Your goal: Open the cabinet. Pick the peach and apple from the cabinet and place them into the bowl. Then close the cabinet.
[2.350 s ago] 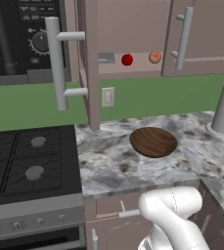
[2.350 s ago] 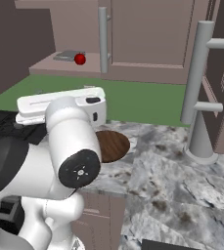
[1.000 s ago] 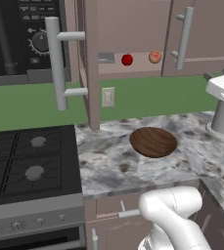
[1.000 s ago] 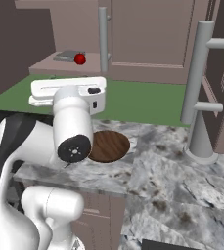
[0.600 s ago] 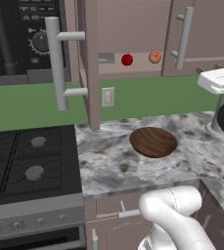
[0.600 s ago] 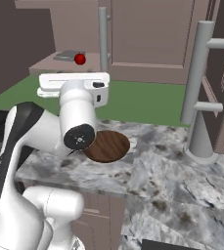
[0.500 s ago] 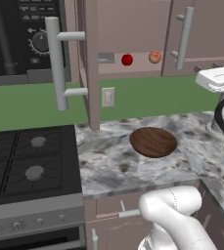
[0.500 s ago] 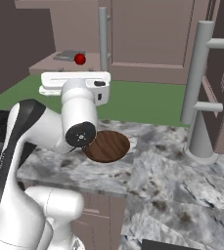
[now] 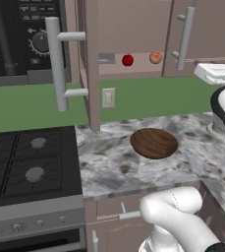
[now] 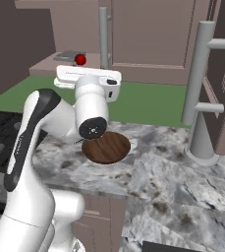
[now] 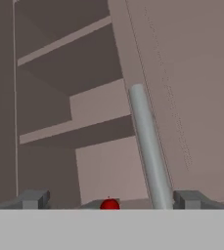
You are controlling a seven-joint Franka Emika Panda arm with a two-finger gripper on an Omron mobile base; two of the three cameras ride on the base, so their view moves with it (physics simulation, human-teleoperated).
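while the cabinet stands with its left door swung out toward the near side and its right door shut, the apple and the peach sit side by side on the lower shelf inside, the apple to the left and the peach to the right, a little apart. a flat grey item lies on the same shelf left of the apple. the bowl rests on the speckled stone counter below the opening, with nothing in it, right of the stove. a white wall outlet sits on the green backsplash just right of the open door's edge. the white arm reaches up from the near side, its hand raised over the counter between the bowl and the cabinet shelf. in the hand view the gripper points at the cabinet, its two dark tips spread wide apart with nothing between them, and the apple shows low in the gap ahead of them, well beyond the tips. the grey bar handle of the shut right door runs up just left of the right tip, and the inner shelf crosses farther back above the apple.
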